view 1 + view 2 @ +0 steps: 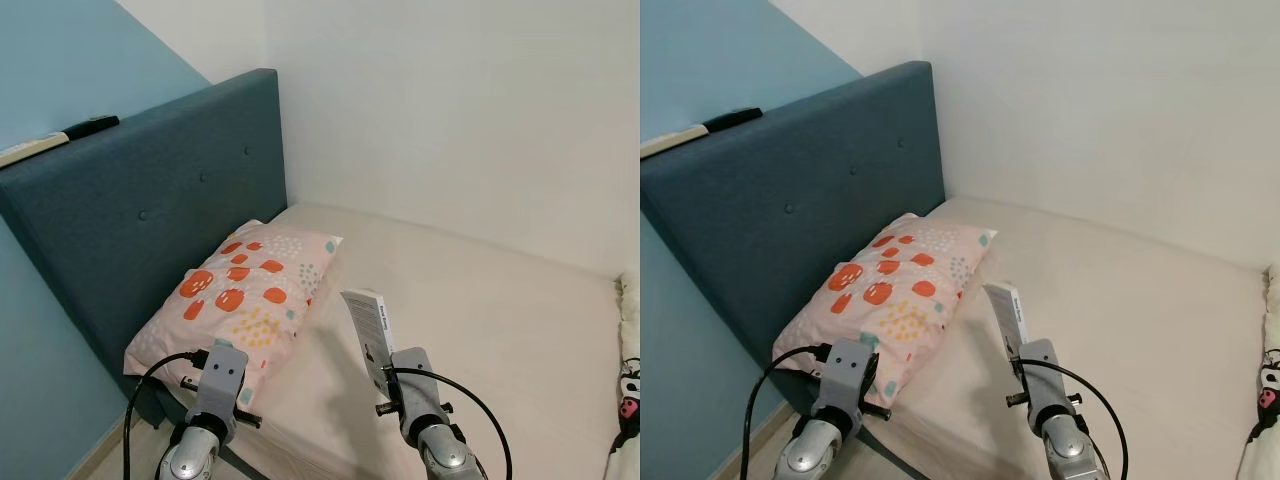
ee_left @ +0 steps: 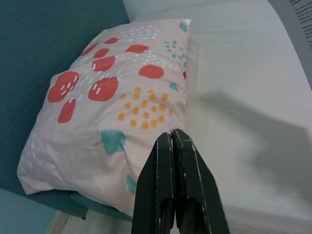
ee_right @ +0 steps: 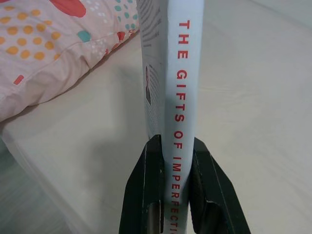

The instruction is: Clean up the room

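Holding the book [image 3: 179, 78], your right gripper [image 3: 178, 161] has its jaws clamped on the lower end of the spine, one finger on each cover, so the book stands up out of the jaws with its long axis running straight on from the fingers. The spine, with its red lettering, faces the wrist camera, and the free end points up and away over the bed [image 1: 500, 300]. From the head views the book hangs above the near part of the mattress, apart from the sheet, with the patterned pillow [image 1: 245, 290] just to its left and the blue headboard [image 1: 150, 210] beyond that.

Your left gripper [image 2: 175, 146] is empty, jaws pressed together, hovering near the pillow's near corner at the bed's edge.

That upright axis is what your next move turns on, in my judgement: wherever you set the book, you will have to tip the wrist to lay it flat or keep it vertical to slot it in. The right arm already has it, so the left need not come in. Two dark and pale objects [image 1: 60, 138] rest on top of the headboard; I can't tell what they are.
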